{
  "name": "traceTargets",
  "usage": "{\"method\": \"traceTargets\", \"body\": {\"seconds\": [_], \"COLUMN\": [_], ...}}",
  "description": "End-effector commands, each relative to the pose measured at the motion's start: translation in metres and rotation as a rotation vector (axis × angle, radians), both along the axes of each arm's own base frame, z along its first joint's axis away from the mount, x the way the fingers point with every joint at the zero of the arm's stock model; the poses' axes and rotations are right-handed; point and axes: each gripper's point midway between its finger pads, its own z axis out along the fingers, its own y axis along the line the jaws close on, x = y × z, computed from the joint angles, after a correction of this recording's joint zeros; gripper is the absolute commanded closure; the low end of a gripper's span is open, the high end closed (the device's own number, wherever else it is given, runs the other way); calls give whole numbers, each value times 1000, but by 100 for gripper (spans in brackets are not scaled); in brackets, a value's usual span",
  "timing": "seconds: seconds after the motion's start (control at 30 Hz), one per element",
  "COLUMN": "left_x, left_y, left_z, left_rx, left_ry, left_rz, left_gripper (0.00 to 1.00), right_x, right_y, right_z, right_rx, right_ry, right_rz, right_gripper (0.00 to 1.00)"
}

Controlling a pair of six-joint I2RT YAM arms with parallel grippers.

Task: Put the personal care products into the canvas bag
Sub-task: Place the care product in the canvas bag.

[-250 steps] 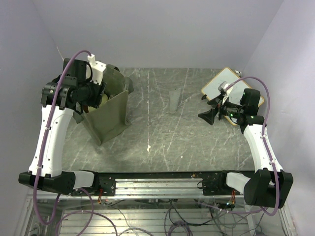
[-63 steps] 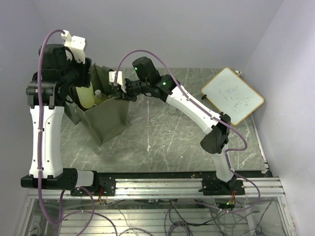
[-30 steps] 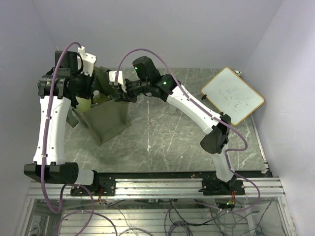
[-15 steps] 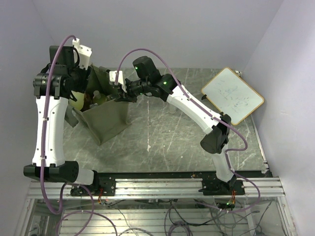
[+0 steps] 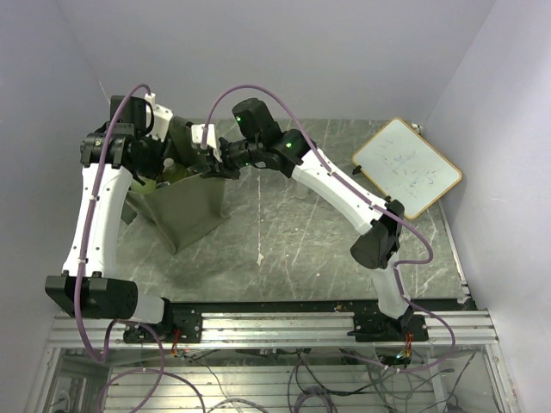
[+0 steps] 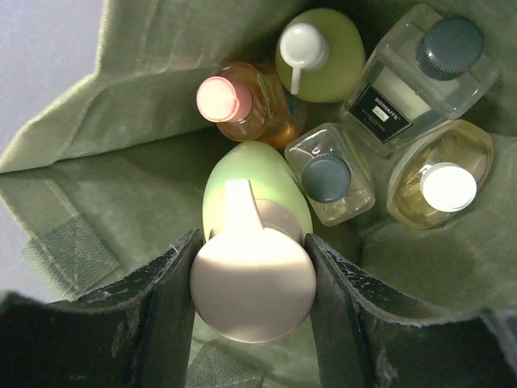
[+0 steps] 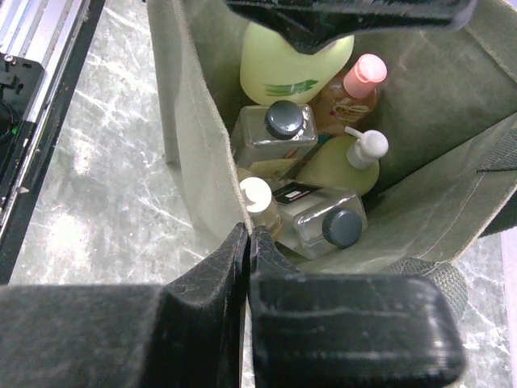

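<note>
The olive-green canvas bag point(image 5: 185, 211) stands upright at the back left of the table. My left gripper point(image 6: 252, 267) is inside its mouth, shut on the white pump cap of a yellow-green bottle point(image 6: 238, 174) that hangs upright over the bag's floor. Below it stand an orange bottle point(image 6: 242, 109), a second yellow-green pump bottle point(image 6: 323, 56), two clear square bottles with dark caps point(image 6: 331, 174) and a cream bottle point(image 6: 440, 182). My right gripper point(image 7: 248, 234) is shut on the bag's rim point(image 7: 190, 145) and holds that wall outward.
A wood-framed whiteboard point(image 5: 406, 166) lies at the back right. A small white scrap point(image 5: 260, 257) sits on the marble table in front of the bag. My right forearm point(image 5: 336, 185) stretches across the middle of the table. A wall rises close behind the bag.
My left gripper has moved slightly left with the yellow-green bottle, still in the bag's mouth. The right arm has moved from near the whiteboard to the bag and closed on its rim.
</note>
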Motion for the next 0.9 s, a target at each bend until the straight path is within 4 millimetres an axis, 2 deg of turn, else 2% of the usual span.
{"method": "traceTargets", "body": {"seconds": [0.0,0.3,0.6,0.87], "left_x": [14,21,27,34], "left_y": [5,16,37,53], "left_z": [21,8,3,-18], "left_rx": [17,47,-82,-172], "left_ry": [-124,-113,-144,-96], "left_rz": [10,57,139,174], "left_gripper": [93,93,93,93], "right_x": [-12,-12,-11,-10], "right_y": [-7,-10,-9,-8], "right_z": [60,55,38,42], "right_rx": [124,111,86,95], "right_ry": [-73,-70,-45,-48], "right_rz": [36,37,36,32], "right_gripper": [100,100,100,100]}}
